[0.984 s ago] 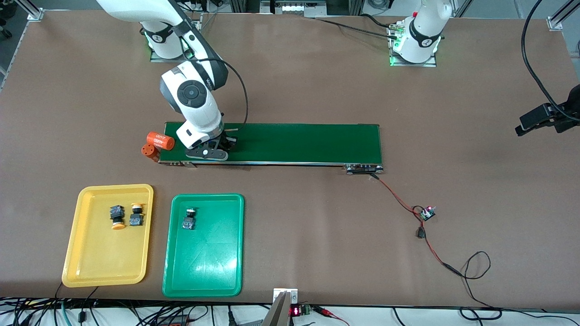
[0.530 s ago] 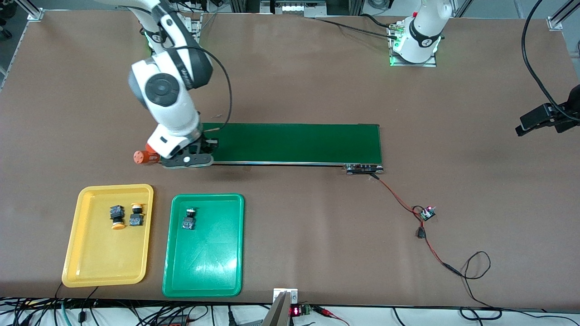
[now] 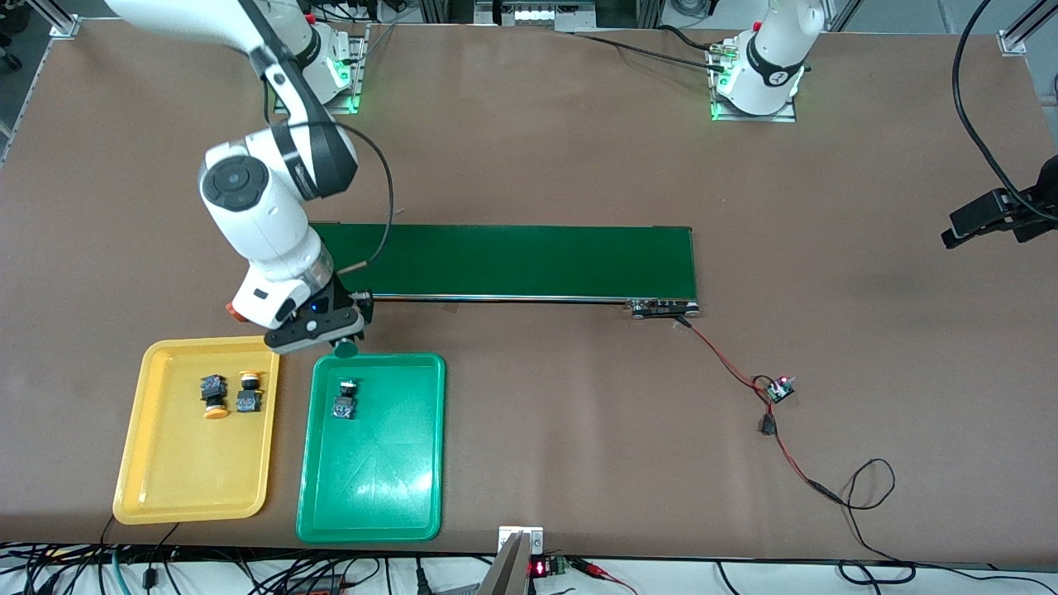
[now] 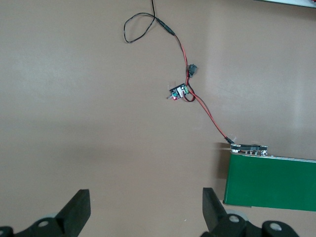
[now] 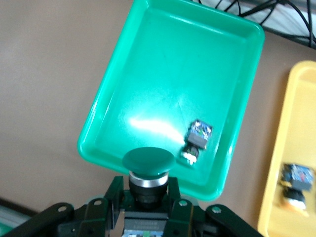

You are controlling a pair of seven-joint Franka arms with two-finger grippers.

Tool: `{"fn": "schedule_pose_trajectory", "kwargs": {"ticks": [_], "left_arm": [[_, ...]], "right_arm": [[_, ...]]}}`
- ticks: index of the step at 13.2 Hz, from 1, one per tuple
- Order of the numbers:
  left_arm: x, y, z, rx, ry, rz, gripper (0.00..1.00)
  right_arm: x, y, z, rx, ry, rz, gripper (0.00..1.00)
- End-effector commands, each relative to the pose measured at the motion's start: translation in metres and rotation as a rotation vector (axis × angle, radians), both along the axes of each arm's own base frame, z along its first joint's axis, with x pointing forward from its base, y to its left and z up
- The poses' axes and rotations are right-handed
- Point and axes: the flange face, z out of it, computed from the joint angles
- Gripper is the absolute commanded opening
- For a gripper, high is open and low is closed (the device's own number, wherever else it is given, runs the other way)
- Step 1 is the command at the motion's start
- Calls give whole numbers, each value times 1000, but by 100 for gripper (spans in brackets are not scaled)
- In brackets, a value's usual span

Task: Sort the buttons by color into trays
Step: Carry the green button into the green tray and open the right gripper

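Scanning from the front, we see the yellow tray (image 3: pixel 132 463) holding two yellow buttons (image 3: pixel 215 395). The right pincer (image 3: pixel 340 337), clamped on a green button (image 5: pixel 148 163), hangs over the green tray (image 3: pixel 430 446), where another green button (image 3: pixel 345 401) lies. The left pincer (image 4: pixel 143 210) waits, fingers apart, over the bare surface (image 3: pixel 826 248).

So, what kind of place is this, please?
Most likely a robotics lab or test bench, not a working factory. Two arms are bolted to a brown table, a short conveyor belt runs off exposed red wires and a bare small circuit board, and loose cables hang along the table's edge.
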Motion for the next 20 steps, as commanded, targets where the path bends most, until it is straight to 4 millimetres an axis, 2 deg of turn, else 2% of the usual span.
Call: {"fn": "schedule_pose_trajectory", "kwargs": {"ticks": [1, 3, 4, 6, 11, 15, 16, 17, 18, 19, 20], "left_arm": [[-3, 2, 4, 9, -4, -2, 100], [-3, 1, 4, 7, -4, -2, 100], [-3, 1, 4, 7, -5, -1, 100], [-3, 0, 4, 6, -5, -2, 100], [-1, 0, 4, 6, -7, -4, 100], [-4, 14, 9, 3, -16, 27, 100], [-4, 16, 11, 4, -21, 30, 100], [-4, 16, 14, 4, -27, 31, 100], [-3, 16, 12, 4, -24, 32, 100], [-2, 15, 8, 2, -18, 30, 100], [0, 14, 5, -11, -13, 27, 100]], "right_arm": [[35, -1, -18, 26, -94, 61, 4], [51, 7, -33, 48, -162, 78, 4], [62, 4, -39, 44, -185, 83, 4], [73, 4, -58, 40, -183, 98, 6], [83, 15, -99, 82, -232, 102, 6], [87, 19, -107, 69, -238, 102, 9], [87, 19, -107, 71, -238, 100, 34], [87, 17, -110, 69, -237, 98, 70], [88, 14, -113, 68, -244, 95, 87], [89, 12, -112, 73, -263, 95, 94], [89, 11, -112, 74, -267, 97, 95]]}}
